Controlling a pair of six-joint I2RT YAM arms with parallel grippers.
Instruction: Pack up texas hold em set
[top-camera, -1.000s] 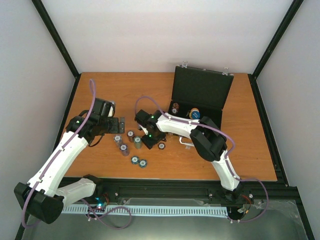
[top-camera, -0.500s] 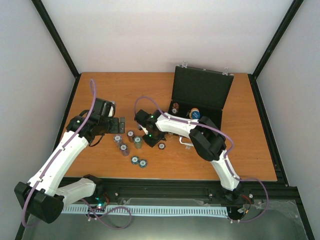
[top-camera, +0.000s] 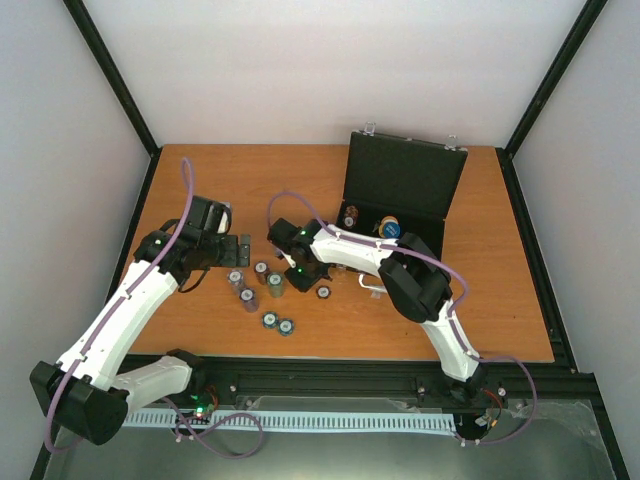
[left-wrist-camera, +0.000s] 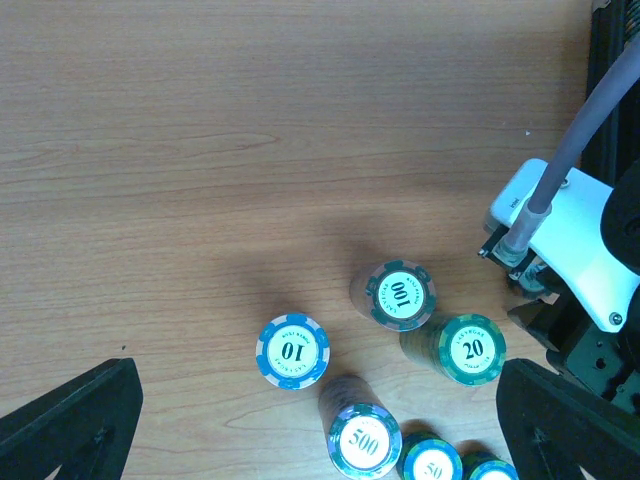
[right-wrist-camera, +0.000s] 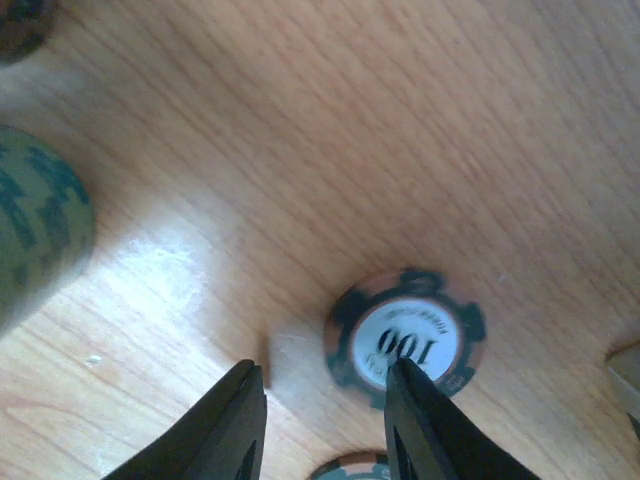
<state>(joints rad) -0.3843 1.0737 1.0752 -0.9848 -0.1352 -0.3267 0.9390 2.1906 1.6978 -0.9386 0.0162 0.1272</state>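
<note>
The right gripper (right-wrist-camera: 322, 425) has narrowed its empty jaws beside the brown-and-green round 100 chip (right-wrist-camera: 405, 340), the left gripper (left-wrist-camera: 318, 368) gaping wide, so no chip is secured yet.

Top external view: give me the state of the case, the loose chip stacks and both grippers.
case: open, lid standing up.
chip stacks: standing on the table, outside the case.
blue disc: inside the case.
left gripper: open wide, holding nothing.
right gripper: open by a narrow gap, holding nothing.
</note>
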